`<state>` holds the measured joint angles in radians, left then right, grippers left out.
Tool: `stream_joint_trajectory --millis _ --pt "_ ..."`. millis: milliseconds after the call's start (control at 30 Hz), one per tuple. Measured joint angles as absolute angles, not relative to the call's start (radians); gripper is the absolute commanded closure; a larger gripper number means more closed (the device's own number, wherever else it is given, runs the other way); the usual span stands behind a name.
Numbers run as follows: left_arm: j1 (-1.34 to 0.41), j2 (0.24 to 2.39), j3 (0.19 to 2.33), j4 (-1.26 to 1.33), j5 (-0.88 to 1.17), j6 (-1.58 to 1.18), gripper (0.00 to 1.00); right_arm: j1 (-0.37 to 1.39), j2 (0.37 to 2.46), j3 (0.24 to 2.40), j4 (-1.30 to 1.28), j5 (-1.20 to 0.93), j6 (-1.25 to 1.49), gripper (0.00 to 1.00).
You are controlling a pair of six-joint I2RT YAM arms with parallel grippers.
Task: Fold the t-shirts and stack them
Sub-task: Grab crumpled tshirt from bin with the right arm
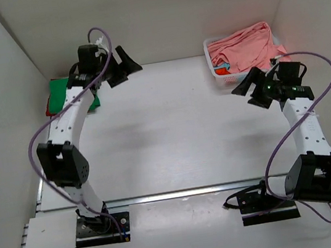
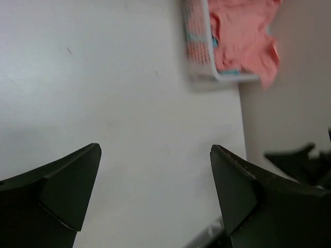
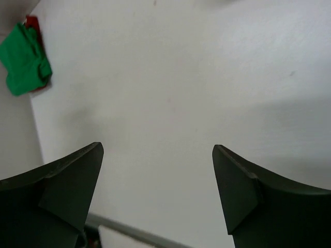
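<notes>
Seen from above, the salmon pink t-shirt lay heaped in the white mesh basket at the upper right of the frame, spilling over its far and right rims. The right end effector hovered just below the basket's near rim, fingers spread wide and holding nothing. The shirt lay directly above it in the frame and very near, though the fingers pointed toward the left of the frame, away from the basket.

The left end effector sat upper left of centre, also wide open and empty, with a broad stretch of bare counter between it and the basket (its wrist camera showed the pink cloth only far off, in its upper right corner). The right arm looked plainly the nearer one for a pick. The crumpled shirt showed no clear long axis. A folded green t-shirt rested on a red t-shirt at the far left edge.
</notes>
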<state>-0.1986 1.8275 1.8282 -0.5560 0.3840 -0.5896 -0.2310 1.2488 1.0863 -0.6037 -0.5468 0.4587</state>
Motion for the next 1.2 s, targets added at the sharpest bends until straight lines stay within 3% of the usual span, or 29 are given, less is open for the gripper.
stream_joint_trajectory --millis 133,300,367,400,467,500,633,900,1033,1200 --pt "-0.191 1.562 1.493 -0.529 0.479 -0.639 0.01 -0.164 1.282 1.142 -0.471 -0.345 0.445 0.25" --pt "-0.161 1.364 1.28 -0.549 0.48 -0.627 0.05 -0.153 1.441 1.166 -0.287 -0.221 0.486 0.27" --pt "-0.186 1.295 1.229 -0.544 0.495 -0.619 0.27 -0.171 1.589 1.232 -0.221 -0.213 0.517 0.26" --pt "-0.193 1.267 1.209 -0.537 0.509 -0.612 0.52 -0.178 1.656 1.271 -0.215 -0.207 0.529 0.26" --pt "-0.179 1.195 1.143 -0.494 0.547 -0.633 0.8 -0.186 1.805 1.388 -0.202 -0.198 0.546 0.26" --pt "-0.167 1.172 1.117 -0.476 0.561 -0.632 0.86 -0.187 1.876 1.448 -0.189 -0.191 0.551 0.26" --pt "-0.104 1.061 0.971 -0.408 0.599 -0.683 0.76 -0.19 2.088 1.708 -0.316 -0.188 0.569 0.26" --pt "-0.064 0.973 0.891 -0.412 0.614 -0.711 0.74 -0.192 2.382 2.186 -0.72 -0.146 0.652 0.28" --pt "-0.044 0.956 0.889 -0.411 0.615 -0.715 0.74 -0.189 2.384 2.194 -0.748 -0.128 0.654 0.28" --pt "-0.031 0.953 0.871 -0.403 0.614 -0.716 0.73 -0.165 2.218 1.885 -0.556 -0.111 0.627 0.25"
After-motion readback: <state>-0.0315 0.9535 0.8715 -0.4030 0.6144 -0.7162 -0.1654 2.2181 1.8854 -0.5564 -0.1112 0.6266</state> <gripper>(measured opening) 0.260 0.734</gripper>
